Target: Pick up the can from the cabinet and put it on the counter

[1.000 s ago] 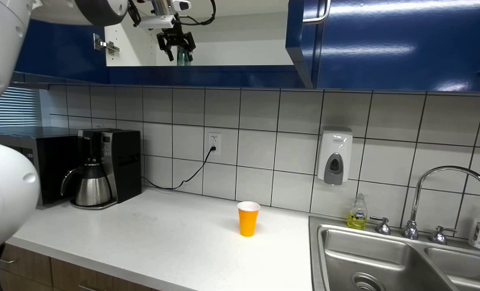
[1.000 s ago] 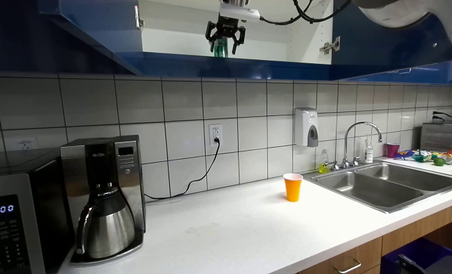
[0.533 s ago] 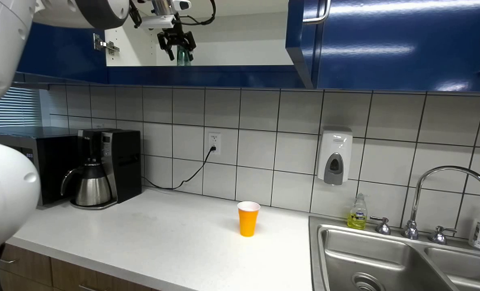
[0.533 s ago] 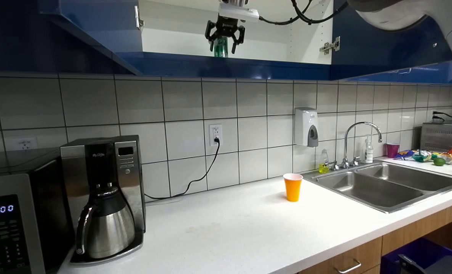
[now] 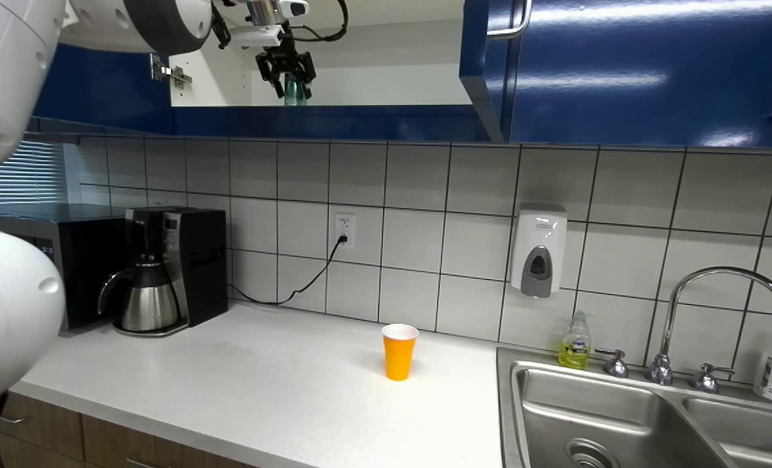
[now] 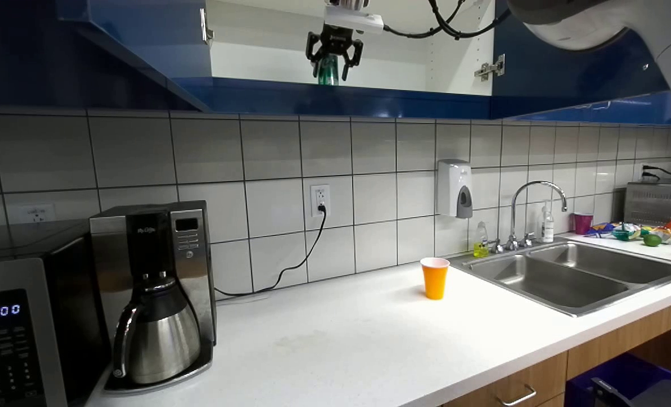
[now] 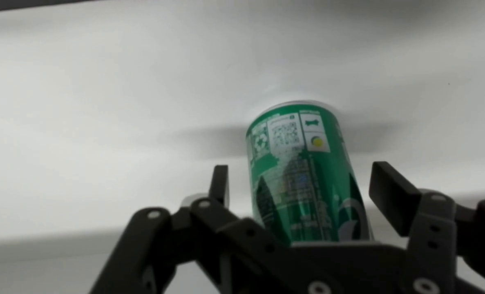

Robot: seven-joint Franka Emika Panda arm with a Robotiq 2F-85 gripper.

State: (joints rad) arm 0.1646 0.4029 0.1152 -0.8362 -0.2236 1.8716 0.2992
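Pincer [image 7: 303,181], spread wide and gripping nothing, straddles the green can [image 7: 303,175] inside the cabinet [image 6: 369,103]; an orange cup [image 6: 435,281] stands on the counter [image 6: 324,345].

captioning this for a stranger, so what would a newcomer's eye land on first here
Probably the orange cup, vivid on the white counter in both exterior views. Next, likely the black pincer up in the open blue cabinet, its jaws apart on either side of the green can.

Pale tiled wall [image 6: 375,198], dark grout lines [image 6: 353,195], upper tiles [image 6: 325,147] dimmer. Bluish horizontal-slat blinds [image 5: 29,174] near it.
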